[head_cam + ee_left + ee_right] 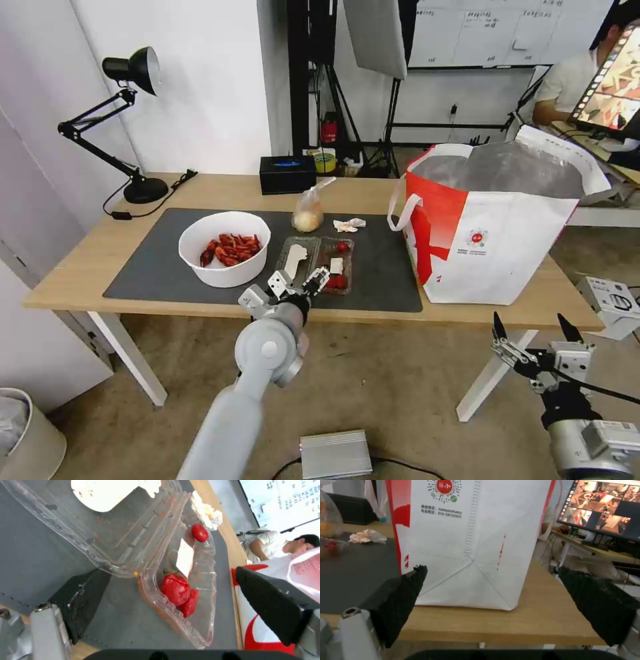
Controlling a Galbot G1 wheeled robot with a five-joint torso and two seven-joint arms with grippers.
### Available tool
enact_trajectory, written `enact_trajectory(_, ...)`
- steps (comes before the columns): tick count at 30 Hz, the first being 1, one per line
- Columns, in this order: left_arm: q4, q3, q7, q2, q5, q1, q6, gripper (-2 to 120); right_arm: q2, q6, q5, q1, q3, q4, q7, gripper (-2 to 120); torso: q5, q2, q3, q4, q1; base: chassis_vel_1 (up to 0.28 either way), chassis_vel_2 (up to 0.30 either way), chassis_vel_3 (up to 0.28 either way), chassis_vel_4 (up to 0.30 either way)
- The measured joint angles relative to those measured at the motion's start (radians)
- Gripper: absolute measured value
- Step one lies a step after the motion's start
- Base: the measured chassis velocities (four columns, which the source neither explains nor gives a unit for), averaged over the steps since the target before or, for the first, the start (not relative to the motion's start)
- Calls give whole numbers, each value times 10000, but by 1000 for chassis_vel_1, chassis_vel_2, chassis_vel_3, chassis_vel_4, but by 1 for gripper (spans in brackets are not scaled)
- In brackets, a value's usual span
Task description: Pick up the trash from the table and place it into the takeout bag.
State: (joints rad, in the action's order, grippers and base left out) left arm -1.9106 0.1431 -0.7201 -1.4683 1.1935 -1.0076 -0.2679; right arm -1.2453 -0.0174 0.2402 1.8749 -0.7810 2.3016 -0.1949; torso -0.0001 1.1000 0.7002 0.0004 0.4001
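Observation:
On the table [80,267] with its dark mat lie a white bowl of crayfish shells [224,248], a clear hinged tray [319,261], a knotted clear bag [308,215] and a crumpled tissue [349,225]. The red-and-white takeout bag [493,227] stands open at the right end. My left gripper [298,281] is open at the tray's near edge. In the left wrist view the tray [180,587], holding red scraps, lies between the spread fingers [80,597]. My right gripper [539,333] is open, above the level of the table top and facing the takeout bag [470,542].
A black desk lamp [127,120] stands at the far left corner and a black box [287,174] at the back edge. A grey metal box [335,453] lies on the floor. A white bin [20,433] sits at lower left. A monitor [613,80] stands behind the bag.

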Motion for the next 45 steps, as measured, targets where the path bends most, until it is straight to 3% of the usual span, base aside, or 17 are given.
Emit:
enact_trajectory(13,-185,-54,164,-59,-263,-236,153,100,-19,-43,13,-13,14,-86,7,99,1,0,0,-4,0,0,0,0,0)
enact_trajectory(26,-102,-64,-245,-218,-422,-172,196,100,-41,-95,38,-20,7,-160,11,99,1,1,-3,-8,0,0,0,0,0)
enact_trajectory(45,36,-29,-94,-219,-743,-147,852,100,-52,-137,43,-48,45,-221,16,99,1,0,-2,0,0,0,0,0,0)
